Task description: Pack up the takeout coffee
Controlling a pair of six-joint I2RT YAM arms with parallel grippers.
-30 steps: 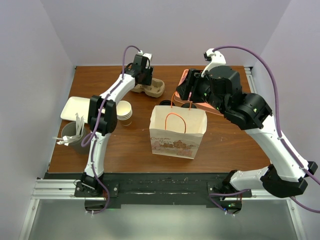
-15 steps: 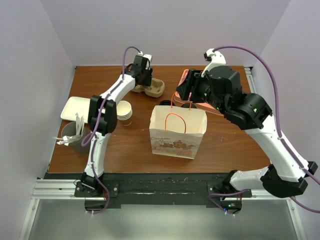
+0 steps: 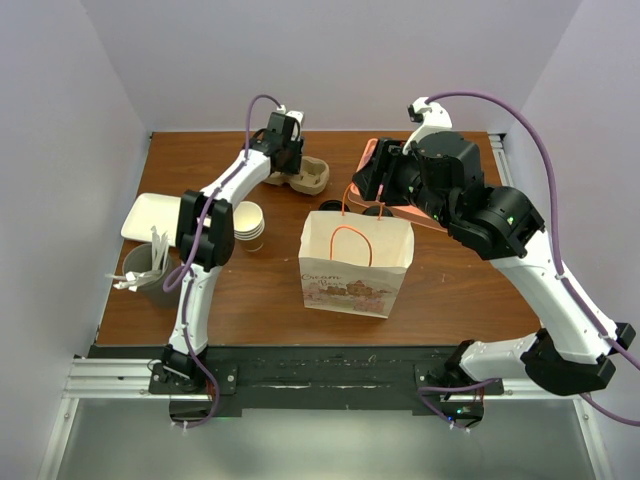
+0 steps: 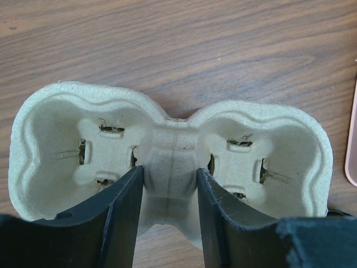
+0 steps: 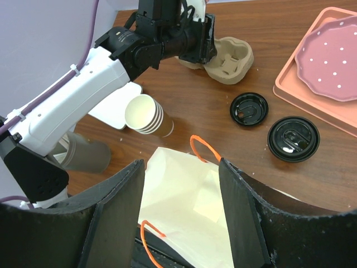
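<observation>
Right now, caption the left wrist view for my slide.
Left end effector straddles the centre ridge of the empty carrier on the table.

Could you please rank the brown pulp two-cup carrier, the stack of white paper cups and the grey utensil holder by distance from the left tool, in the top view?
1. brown pulp two-cup carrier: at the left tool, between its fingers.
2. stack of white paper cups: nearer the bases, beside the left arm.
3. grey utensil holder: farthest, at the table's near left corner.

Bright, even light, faint shadows; the left gripper (image 4: 170,173) looms slightly blurred.
</observation>
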